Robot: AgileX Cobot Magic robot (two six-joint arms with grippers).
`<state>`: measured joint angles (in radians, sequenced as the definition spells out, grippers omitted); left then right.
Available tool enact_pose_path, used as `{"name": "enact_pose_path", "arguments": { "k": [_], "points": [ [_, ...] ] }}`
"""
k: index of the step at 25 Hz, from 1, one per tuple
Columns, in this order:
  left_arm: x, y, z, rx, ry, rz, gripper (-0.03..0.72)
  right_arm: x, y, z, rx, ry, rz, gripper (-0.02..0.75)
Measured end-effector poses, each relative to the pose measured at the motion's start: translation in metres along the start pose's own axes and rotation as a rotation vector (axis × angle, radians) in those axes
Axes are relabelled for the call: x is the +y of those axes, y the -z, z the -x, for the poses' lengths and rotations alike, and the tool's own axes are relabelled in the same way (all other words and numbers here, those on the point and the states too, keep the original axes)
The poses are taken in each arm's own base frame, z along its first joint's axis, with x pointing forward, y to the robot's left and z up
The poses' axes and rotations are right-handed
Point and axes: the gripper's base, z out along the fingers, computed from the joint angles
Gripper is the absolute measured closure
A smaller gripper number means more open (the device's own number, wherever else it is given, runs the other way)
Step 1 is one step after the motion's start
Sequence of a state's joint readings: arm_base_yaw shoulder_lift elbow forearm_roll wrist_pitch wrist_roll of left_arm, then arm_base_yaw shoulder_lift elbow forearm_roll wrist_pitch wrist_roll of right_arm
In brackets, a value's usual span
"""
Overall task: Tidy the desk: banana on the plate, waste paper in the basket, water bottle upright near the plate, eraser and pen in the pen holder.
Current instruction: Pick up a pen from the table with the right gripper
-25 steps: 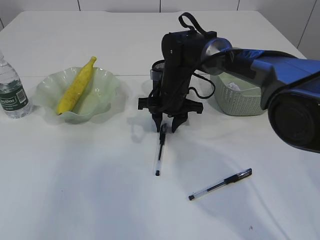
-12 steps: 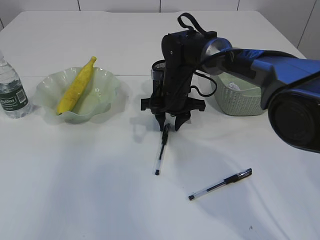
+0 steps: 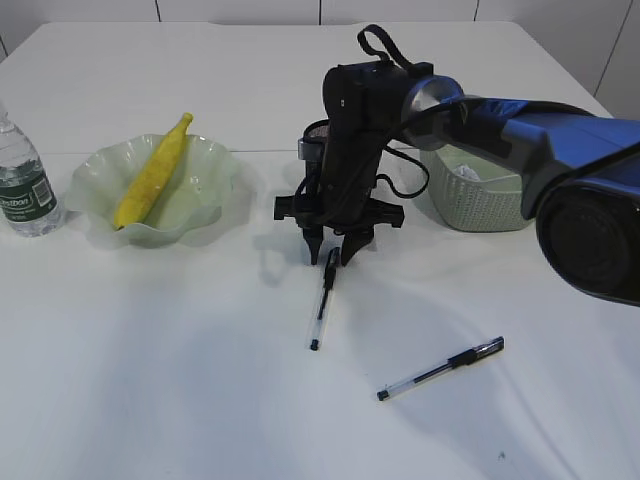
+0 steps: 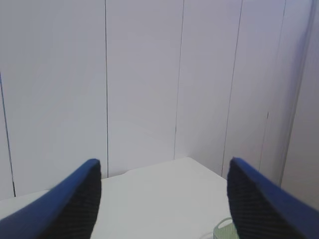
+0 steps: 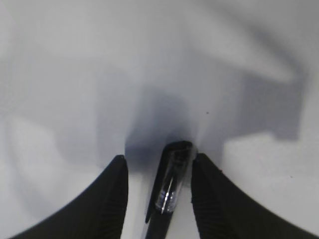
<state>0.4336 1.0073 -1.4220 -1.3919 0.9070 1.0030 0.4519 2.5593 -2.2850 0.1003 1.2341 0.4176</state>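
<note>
My right gripper (image 3: 330, 262) points down at the table's middle, open, its fingers straddling the capped upper end of a black pen (image 3: 321, 305) lying on the table. In the right wrist view the pen (image 5: 172, 184) lies between the fingers of the right gripper (image 5: 159, 158), close to the right finger, with a gap on the left. A second pen (image 3: 440, 369) lies front right. The banana (image 3: 152, 185) rests on the pale green plate (image 3: 215, 165). The water bottle (image 3: 22, 185) stands upright left of it. The left gripper (image 4: 163, 162) is open, facing the wall. The eraser is out of view.
A mesh pen holder (image 3: 314, 138) stands behind the right arm, mostly hidden by it. A pale green basket (image 3: 475, 200) with crumpled paper (image 3: 468, 175) in it sits at the right; its rim (image 4: 224, 230) also shows in the left wrist view.
The right gripper rose and shifted slightly right, then came back down and left over the pen's upper end. The pen's upper end has moved slightly right.
</note>
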Motion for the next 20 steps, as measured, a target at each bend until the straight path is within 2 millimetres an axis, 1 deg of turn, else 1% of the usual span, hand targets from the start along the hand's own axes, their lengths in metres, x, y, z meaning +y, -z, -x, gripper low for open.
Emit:
{"name": "enact_pose_path", "arguments": {
  "k": [11,20],
  "points": [
    [0.0000,0.0000,0.0000,0.000,0.000,0.000,0.137,-0.0065,0.0003,0.0032,-0.034,0.036,-0.072,0.422],
    [0.0003,0.0000,0.0002,-0.002,0.000,0.004,0.137,0.0000,0.0000,0.0002,-0.002,0.008,0.000,0.422]
  ]
}}
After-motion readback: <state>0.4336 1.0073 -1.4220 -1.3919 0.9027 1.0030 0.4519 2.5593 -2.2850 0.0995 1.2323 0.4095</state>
